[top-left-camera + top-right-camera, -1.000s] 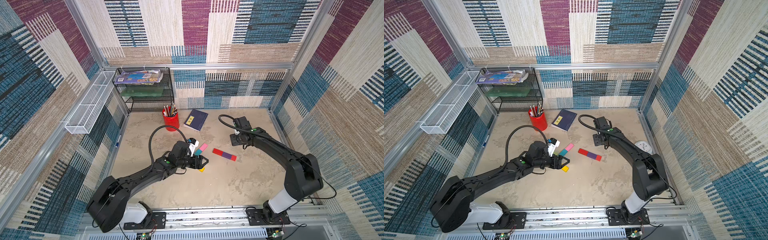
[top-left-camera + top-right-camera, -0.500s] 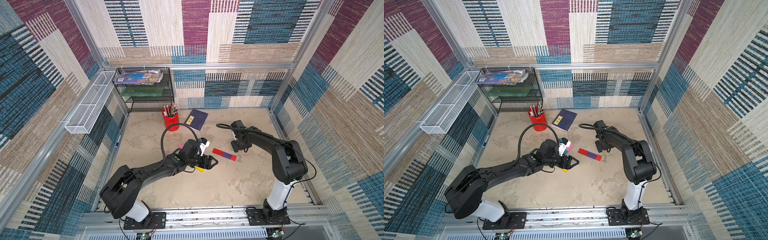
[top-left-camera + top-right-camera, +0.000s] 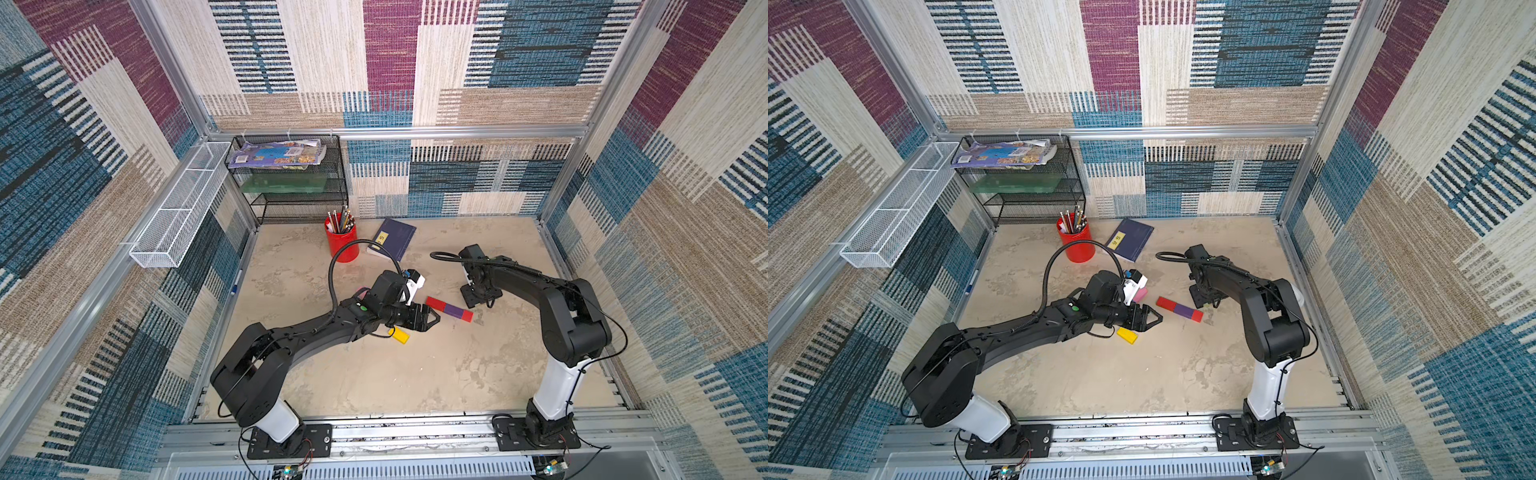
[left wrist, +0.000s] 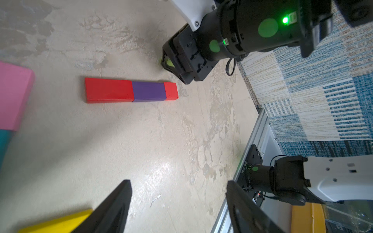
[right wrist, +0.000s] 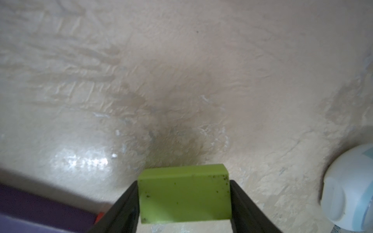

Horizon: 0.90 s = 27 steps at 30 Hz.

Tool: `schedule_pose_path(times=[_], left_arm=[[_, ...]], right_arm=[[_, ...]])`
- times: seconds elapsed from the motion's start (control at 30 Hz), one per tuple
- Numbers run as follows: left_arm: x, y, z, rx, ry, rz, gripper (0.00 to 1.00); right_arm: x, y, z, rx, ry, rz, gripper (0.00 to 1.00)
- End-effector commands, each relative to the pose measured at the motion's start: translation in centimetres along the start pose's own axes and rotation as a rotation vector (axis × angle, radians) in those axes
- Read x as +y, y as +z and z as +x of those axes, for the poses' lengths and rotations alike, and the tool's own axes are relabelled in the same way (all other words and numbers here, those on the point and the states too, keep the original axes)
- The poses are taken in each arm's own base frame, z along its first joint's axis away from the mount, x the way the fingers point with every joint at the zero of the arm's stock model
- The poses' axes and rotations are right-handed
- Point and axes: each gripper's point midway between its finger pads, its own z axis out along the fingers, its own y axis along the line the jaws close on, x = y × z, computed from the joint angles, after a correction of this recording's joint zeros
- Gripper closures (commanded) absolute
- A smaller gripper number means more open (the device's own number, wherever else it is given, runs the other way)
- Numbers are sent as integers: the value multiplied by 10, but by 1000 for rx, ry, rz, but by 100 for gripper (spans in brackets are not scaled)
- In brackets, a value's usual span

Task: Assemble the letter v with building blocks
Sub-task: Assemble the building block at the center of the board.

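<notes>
Raised, left arm [image 3: 311, 332] outstretched, fingers [image 4: 113, 209] apart.

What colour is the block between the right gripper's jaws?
The block is lime green; right wrist view shows best.

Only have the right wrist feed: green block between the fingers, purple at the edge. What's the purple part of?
Observer: The purple block is the middle of a flat row: long red block on one end, small red block on the end nearest the right pincer.
Operator: Left arm?
Observer: The left pincer is open and empty, next to the yellow block.
Operator: Other blocks?
Observer: A pink block and a teal block lie end to end.
</notes>
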Motion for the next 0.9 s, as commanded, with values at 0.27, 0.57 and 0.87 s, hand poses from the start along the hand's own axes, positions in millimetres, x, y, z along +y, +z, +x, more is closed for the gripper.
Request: schedule_pose_path(times=[0.27, 0.57, 0.87], left_arm=[[16, 26, -14, 110, 83, -101, 30], [23, 79, -51, 158, 140, -201, 65], [16, 163, -86, 173, 179, -162, 88]], right_arm=[[-41, -43, -23, -185, 355, -125, 18], [-46, -27, 8, -235, 654, -353, 69], [-46, 2, 20, -167, 679, -363, 100]])
